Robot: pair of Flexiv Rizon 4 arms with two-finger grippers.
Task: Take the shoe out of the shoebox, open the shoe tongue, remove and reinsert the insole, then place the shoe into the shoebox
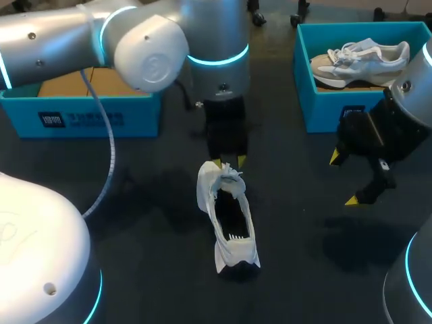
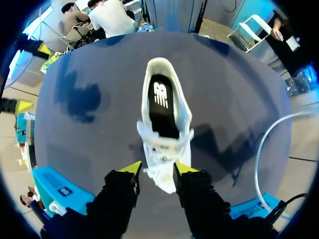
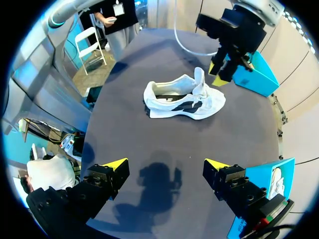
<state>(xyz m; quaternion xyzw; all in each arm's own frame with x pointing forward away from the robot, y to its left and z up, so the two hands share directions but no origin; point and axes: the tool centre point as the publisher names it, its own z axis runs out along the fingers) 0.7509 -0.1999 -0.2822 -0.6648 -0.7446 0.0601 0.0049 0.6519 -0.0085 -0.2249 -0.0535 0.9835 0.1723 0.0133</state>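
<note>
Toward the table's left side sits an open blue shoebox (image 1: pixel 94 120), well apart from the work. Next comes the left gripper (image 1: pixel 228 163), whose arm reaches in past the middle and points straight down. Its fingers are parted a little way, and the white shoe (image 1: pixel 228 223) has its toe end below them. I see no firm pinch, so I judge that it holds nothing. The shoe rests sole down on the table, and its long axis runs straight away from that gripper, toe nearest and heel farthest. Its tongue (image 3: pixel 199 78) stands up and the black insole (image 2: pixel 162 104) lies bare in the opening. Pulling the insole is therefore likely the step in hand, and the left arm is much the nearer. Further right, the right gripper (image 1: pixel 344 178) hangs above the table, fingers spread wide and empty. It is just beside a second box (image 1: pixel 304 101) holding another shoe (image 1: pixel 361 61).
</note>
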